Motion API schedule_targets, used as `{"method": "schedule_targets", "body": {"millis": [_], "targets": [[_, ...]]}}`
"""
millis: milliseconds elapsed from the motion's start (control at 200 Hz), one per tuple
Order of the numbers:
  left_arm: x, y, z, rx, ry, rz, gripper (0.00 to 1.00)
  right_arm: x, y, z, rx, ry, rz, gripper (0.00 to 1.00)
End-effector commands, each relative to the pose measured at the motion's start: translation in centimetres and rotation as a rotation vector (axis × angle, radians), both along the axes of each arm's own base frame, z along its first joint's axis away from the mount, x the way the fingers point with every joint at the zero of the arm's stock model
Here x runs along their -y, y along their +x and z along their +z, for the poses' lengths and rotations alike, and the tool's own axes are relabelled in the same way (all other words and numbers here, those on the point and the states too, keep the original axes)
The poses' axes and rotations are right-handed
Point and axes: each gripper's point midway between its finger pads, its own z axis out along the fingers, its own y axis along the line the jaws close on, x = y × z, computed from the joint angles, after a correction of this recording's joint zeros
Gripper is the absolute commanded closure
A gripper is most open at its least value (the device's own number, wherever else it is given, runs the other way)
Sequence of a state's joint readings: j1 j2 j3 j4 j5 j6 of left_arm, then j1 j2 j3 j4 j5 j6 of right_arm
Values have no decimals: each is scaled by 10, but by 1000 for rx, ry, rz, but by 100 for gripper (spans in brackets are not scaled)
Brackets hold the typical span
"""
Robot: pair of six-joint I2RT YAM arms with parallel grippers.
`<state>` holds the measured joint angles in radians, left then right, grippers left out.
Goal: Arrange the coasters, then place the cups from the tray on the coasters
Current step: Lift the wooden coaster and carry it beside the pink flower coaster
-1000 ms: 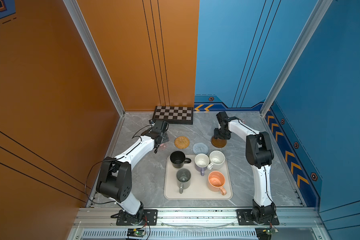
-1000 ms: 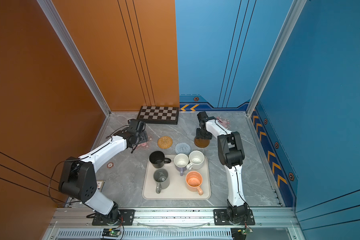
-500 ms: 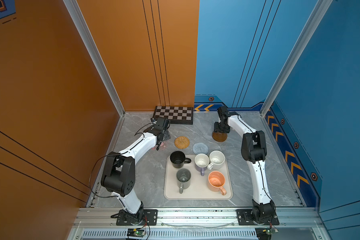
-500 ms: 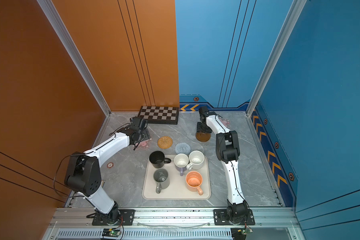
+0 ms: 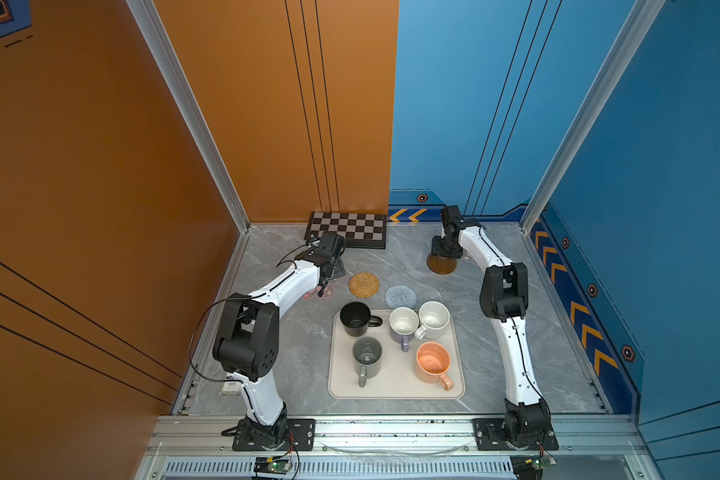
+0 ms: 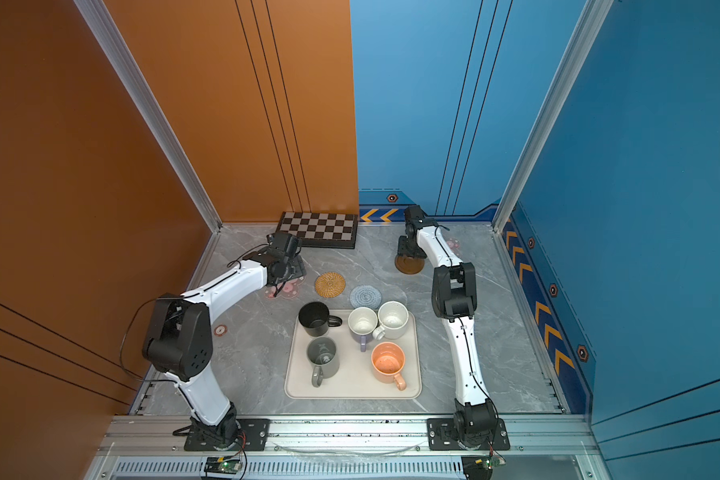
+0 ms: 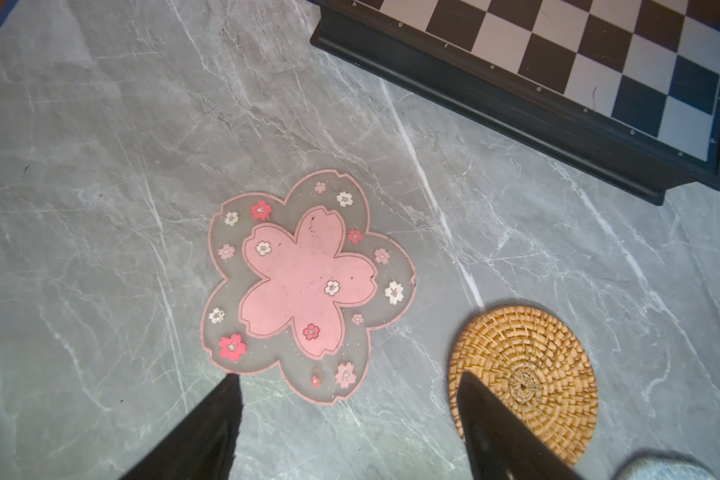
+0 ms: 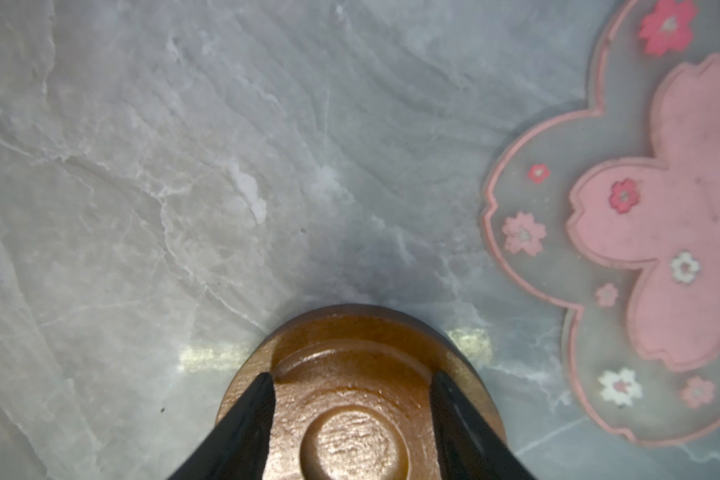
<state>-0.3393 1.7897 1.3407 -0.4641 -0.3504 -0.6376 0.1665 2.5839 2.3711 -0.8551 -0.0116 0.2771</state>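
The grey marble worktop (image 5: 404, 257) carries everything; on its near half the cream-beige rounded tray (image 5: 395, 384) holds all five cups, a black mug (image 5: 355, 319), a grey mug (image 5: 366, 356), a lavender mug (image 5: 403, 326), a speckled cream mug (image 5: 433, 319) and a peach-orange mug (image 5: 432, 362), none yet on a mat; the black-and-grey chequered board (image 5: 348, 228) lies at the back, outside the job.

The step in hand, as I judge it, is arranging the coasters; the round woven tan rattan coaster (image 5: 363, 284) and the light-blue crochet coaster (image 5: 400, 296) lie just beyond the tray, near each other but apart. The dark-brown wooden disc coaster (image 5: 441, 264) lies flat further back on the right, near a translucent pink-blossom flower coaster (image 8: 661, 232); the right gripper (image 8: 350, 376) has its jaws about half open, both tips set on the disc's upper face and not around its rim, so nothing is clasped; to slide it well, keep even downward pressure and steer clear of the blossom mat.

The left gripper (image 7: 348, 376) hangs over the second pink-blossom flower coaster (image 7: 308, 286), jaws wide and empty; that mat looks thin and flush, so pinching seems hard; pressing one tip on a petal and dragging should serve, leaving room beside the rattan for a mug and its handle.
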Motion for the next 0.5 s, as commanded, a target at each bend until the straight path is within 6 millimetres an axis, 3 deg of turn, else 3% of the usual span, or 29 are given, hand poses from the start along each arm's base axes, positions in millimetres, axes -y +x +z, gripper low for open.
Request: {"method": "schedule_targets", "body": {"millis": [0, 130, 280, 395, 496], "targets": [[6, 5, 1, 3, -5, 0, 18, 11, -15, -34, -114, 18, -5, 37], [5, 6, 1, 5, -5, 5, 18, 7, -18, -25, -112, 43, 14, 36], [8, 7, 1, 4, -12, 0, 18, 5, -20, 0, -79, 42, 47, 34], [11, 7, 4, 11, -14, -8, 18, 12, -15, 29, -24, 35, 47, 33], [12, 6, 7, 15, -14, -15, 18, 30, -12, 49, 12, 20, 10, 32]]}}
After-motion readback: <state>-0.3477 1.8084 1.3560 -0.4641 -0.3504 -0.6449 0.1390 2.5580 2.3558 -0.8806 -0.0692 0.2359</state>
